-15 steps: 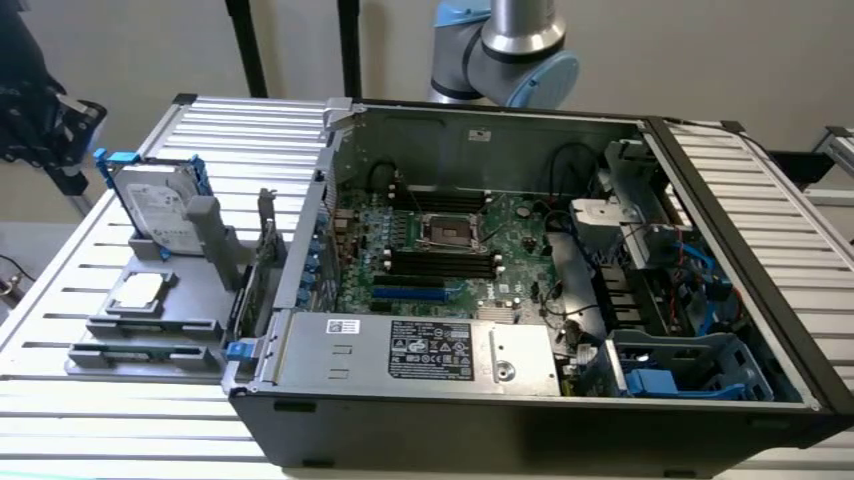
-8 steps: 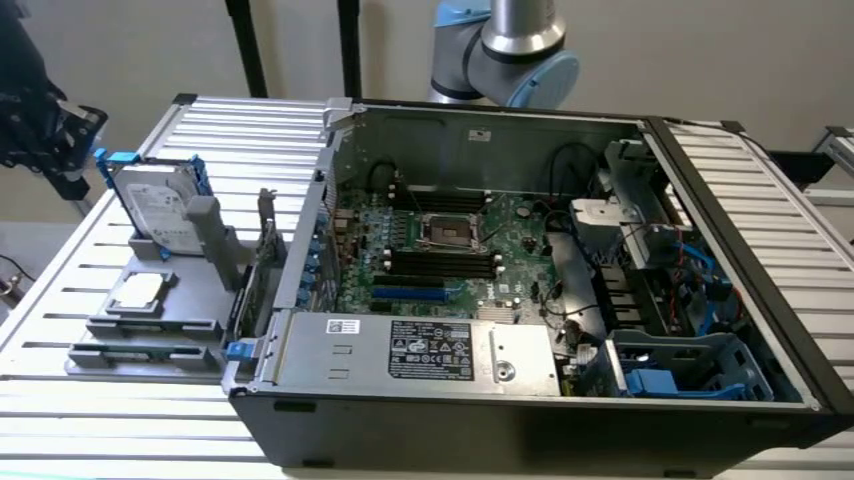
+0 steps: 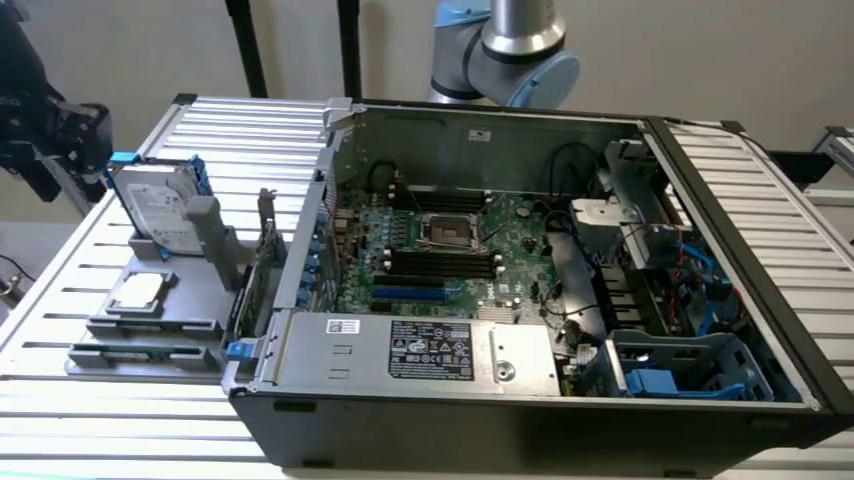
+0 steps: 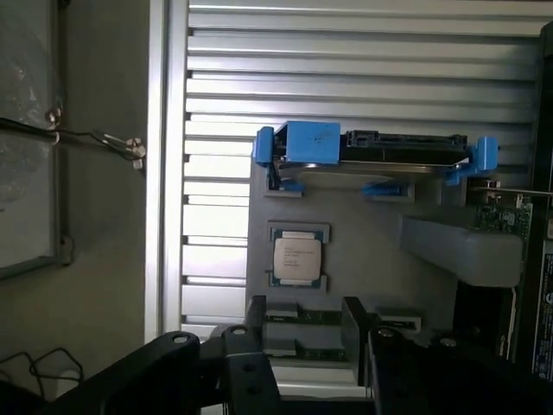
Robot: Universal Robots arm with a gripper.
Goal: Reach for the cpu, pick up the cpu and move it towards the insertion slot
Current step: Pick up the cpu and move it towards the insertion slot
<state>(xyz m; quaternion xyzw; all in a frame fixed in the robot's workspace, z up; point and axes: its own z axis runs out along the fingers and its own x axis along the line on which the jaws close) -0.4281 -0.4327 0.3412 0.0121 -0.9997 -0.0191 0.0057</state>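
Note:
The cpu (image 3: 140,291) (image 4: 297,257) lies flat in a square recess of the grey holder (image 3: 200,262) on the slatted table, at the exterior view's left of the open computer case. Its silver top faces up. The insertion slot (image 3: 450,232), a silver-framed socket with a dark centre, sits on the green motherboard inside the case. In the wrist view my gripper (image 4: 304,304) hangs well above the holder, open, its two black fingers (image 4: 257,316) apart with nothing between them. The arm's elbow (image 3: 514,50) rises behind the case.
An upright silver hard drive (image 3: 154,205) (image 4: 380,151) with blue rails stands in the holder just beyond the cpu. A grey post (image 3: 203,225) rises beside it. Memory sticks (image 4: 298,317) lie in the holder's near slots. The case wall (image 3: 314,215) separates holder and motherboard.

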